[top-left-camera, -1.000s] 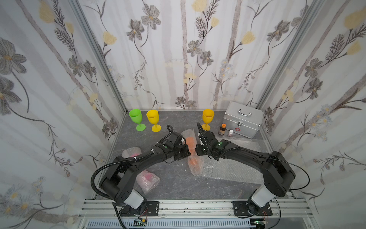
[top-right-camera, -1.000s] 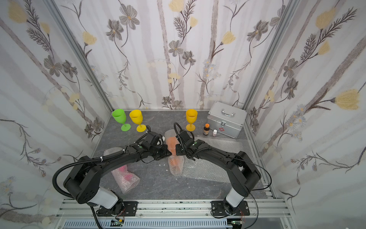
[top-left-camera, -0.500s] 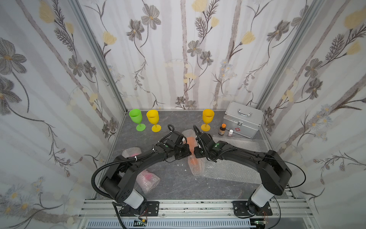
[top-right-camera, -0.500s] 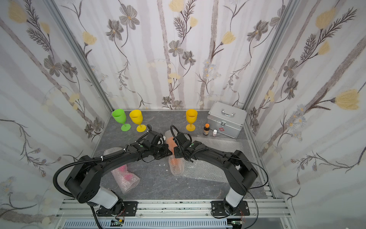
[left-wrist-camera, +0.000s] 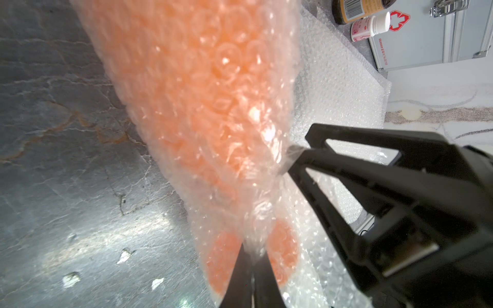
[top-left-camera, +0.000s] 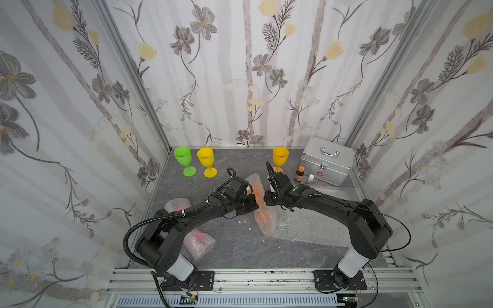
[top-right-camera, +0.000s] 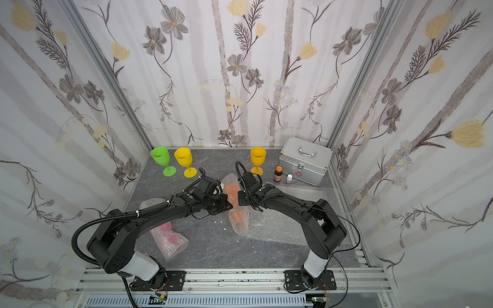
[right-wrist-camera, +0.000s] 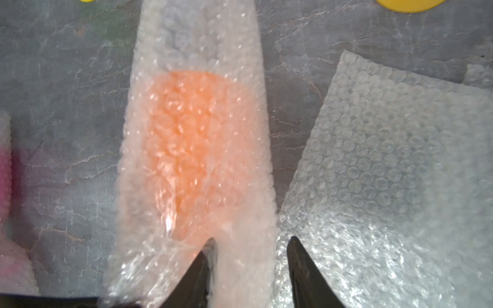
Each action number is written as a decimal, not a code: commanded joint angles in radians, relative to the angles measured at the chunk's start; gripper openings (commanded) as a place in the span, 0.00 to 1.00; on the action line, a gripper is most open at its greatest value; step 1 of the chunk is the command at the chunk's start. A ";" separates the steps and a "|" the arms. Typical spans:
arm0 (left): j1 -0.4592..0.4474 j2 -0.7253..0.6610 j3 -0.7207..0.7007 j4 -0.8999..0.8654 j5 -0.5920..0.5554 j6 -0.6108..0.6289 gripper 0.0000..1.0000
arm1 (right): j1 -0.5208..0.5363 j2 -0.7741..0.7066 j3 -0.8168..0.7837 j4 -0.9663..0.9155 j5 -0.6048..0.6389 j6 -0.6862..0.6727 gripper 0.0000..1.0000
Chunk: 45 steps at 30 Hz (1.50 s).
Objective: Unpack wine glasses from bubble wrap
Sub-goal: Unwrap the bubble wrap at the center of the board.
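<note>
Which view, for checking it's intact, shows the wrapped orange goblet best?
Left wrist: the orange goblet fills it, bowl and foot visible through bubble wrap. Right wrist shows only the bowl; in both top views the goblet is small, partly hidden.

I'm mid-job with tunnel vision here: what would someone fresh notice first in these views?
The orange goblet, rolled in bubble wrap, lies mid-table between both arms. The left gripper is shut on the wrap, and the right gripper has its jaws apart at the roll's edge. Behind, a lime green goblet, a yellow goblet and an amber-yellow goblet stand unwrapped along the back wall. A pink goblet lies wrapped beside the left arm's base.
</note>
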State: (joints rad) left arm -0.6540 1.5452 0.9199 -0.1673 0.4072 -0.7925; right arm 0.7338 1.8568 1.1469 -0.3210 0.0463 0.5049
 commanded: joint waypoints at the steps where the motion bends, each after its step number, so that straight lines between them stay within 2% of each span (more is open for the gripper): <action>1: -0.003 -0.006 -0.008 -0.005 -0.012 0.005 0.00 | -0.004 -0.005 0.014 0.061 -0.033 0.009 0.44; 10: -0.004 -0.026 -0.029 -0.012 -0.041 0.006 0.00 | -0.016 -0.008 -0.002 0.080 -0.072 0.022 0.43; 18: -0.003 -0.046 -0.048 -0.026 -0.076 0.006 0.00 | -0.014 -0.048 -0.101 0.128 -0.117 0.054 0.44; 31: 0.013 -0.089 -0.085 -0.041 -0.083 0.018 0.01 | -0.022 -0.080 -0.206 0.154 -0.081 0.036 0.45; 36: 0.034 -0.129 -0.114 -0.055 -0.081 0.027 0.02 | -0.030 -0.109 -0.206 0.122 -0.033 -0.032 0.57; 45: 0.073 -0.193 -0.169 -0.059 -0.073 0.029 0.03 | -0.064 -0.091 -0.234 0.133 -0.113 -0.075 0.59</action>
State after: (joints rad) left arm -0.5873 1.3655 0.7605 -0.2153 0.3347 -0.7738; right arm 0.6716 1.7523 0.9215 -0.2050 -0.0254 0.4507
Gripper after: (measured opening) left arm 0.052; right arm 0.589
